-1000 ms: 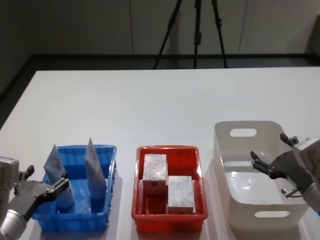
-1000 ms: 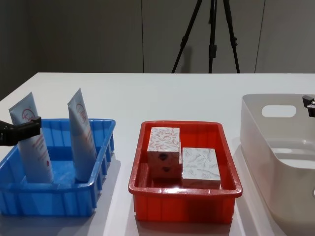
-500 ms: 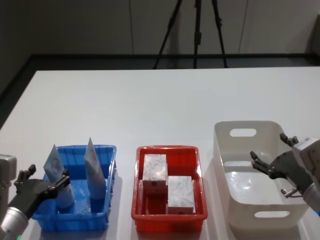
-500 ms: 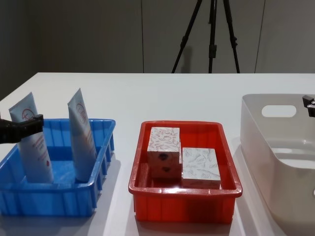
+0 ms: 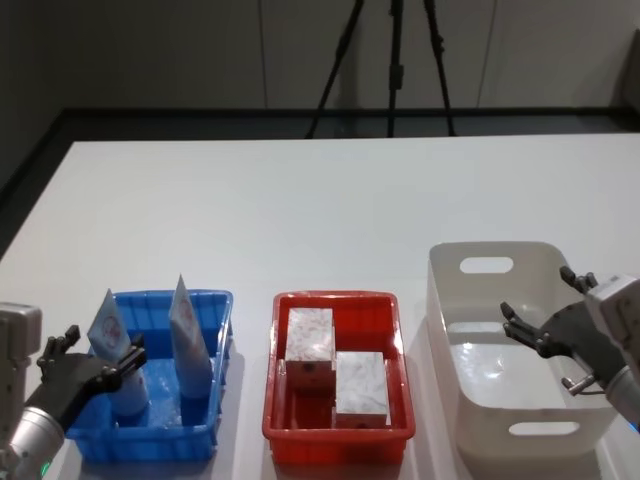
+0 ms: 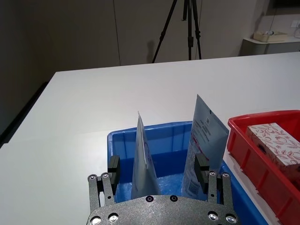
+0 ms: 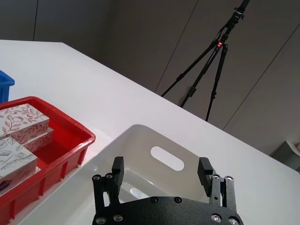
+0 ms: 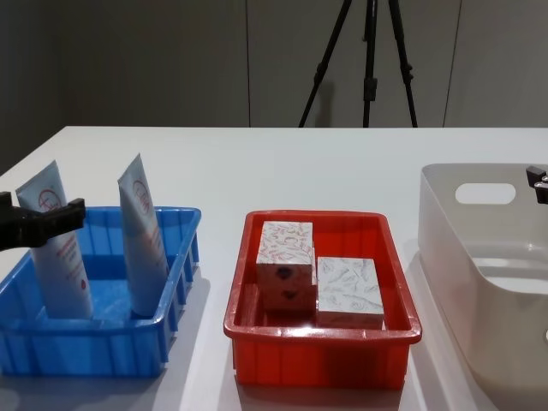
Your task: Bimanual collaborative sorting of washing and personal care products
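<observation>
The left end effector (image 6: pixel 158 168) is held spread open at the blue bin (image 8: pixel 94 347), gripping nothing. The right end effector (image 7: pixel 161 165) is likewise open, over the white bin (image 8: pixel 454 248). Two tubes are counted in the blue bin, the left tube (image 8: pixel 56 248) and the right tube (image 8: pixel 144 235), stood cap-down. They are judged light, soft and slick, and best pinched low across their flat faces. Boxes in two stacks are counted in the red bin (image 8: pixel 321 330), the nearer stack (image 8: pixel 348 291) touching the farther stack (image 8: pixel 284 257). They are judged light and crushable, and best taken by opposite sides. Beyond lies bare counter (image 8: pixel 257 163).
</observation>
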